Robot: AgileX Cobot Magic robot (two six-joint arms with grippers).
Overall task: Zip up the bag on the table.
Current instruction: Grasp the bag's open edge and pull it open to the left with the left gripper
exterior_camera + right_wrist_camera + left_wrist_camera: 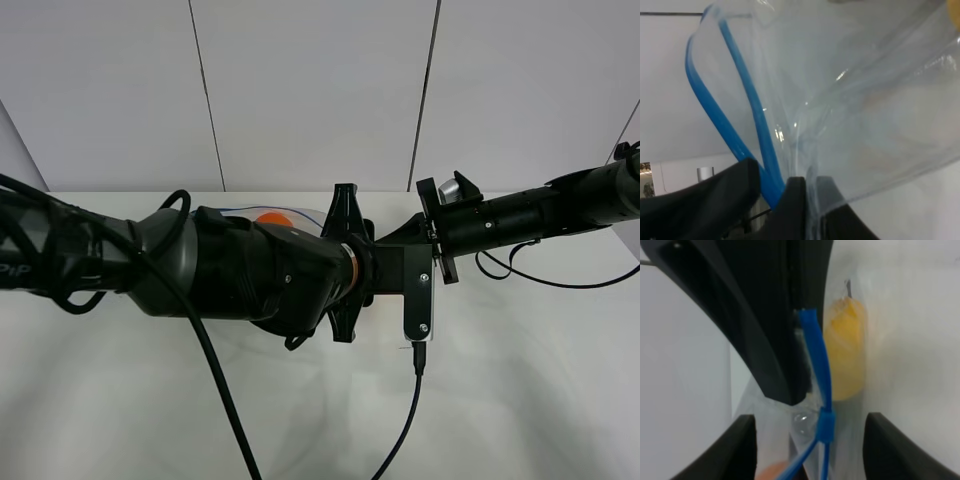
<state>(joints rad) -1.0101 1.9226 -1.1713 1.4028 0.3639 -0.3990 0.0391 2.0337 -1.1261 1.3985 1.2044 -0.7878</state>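
The clear plastic bag (860,100) has its top edge held up above the white table (520,380), mostly hidden under both arms in the high view, where only an orange piece (270,218) shows. Its blue zipper strip (819,360) runs past yellow produce (846,355). The blue slider (826,425) sits between the spread fingers (742,447) of my left gripper (810,420), which is open. My right gripper (790,195) is shut on the end of the zipper strip (757,125), where the two blue tracks meet; beyond it they part. It also shows in the left wrist view (790,315).
The two arms meet over the middle of the table, left arm (250,265) from the left, right arm (520,215) from the right. A black cable (405,420) hangs toward the front edge. A grey panelled wall (320,90) stands behind the table.
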